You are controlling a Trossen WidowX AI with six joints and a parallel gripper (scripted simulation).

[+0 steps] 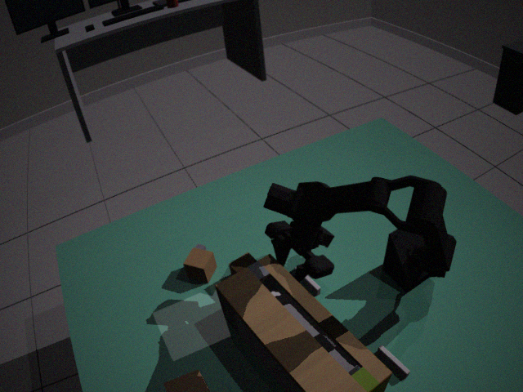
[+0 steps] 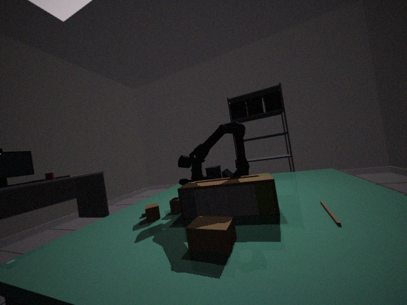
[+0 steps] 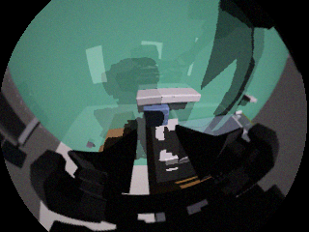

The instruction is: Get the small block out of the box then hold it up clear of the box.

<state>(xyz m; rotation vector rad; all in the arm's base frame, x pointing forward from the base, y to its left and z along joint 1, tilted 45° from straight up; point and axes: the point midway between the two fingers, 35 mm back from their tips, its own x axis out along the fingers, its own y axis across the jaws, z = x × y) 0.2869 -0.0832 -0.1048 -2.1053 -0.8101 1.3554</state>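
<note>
Your claw [image 1: 289,269] [image 2: 196,178] [image 3: 156,130] is released, holding nothing. The small blue block [image 3: 156,115] seems already outside the box [image 1: 279,320] [image 2: 226,200] [image 3: 190,183], at the centre in wrist view. Pickup is now in hand: align, descend carefully, then clench.

a wooden cube [image 1: 200,265] [image 2: 152,212] stands beyond the box's end [image 1: 239,291] [image 2: 187,201].
</note>
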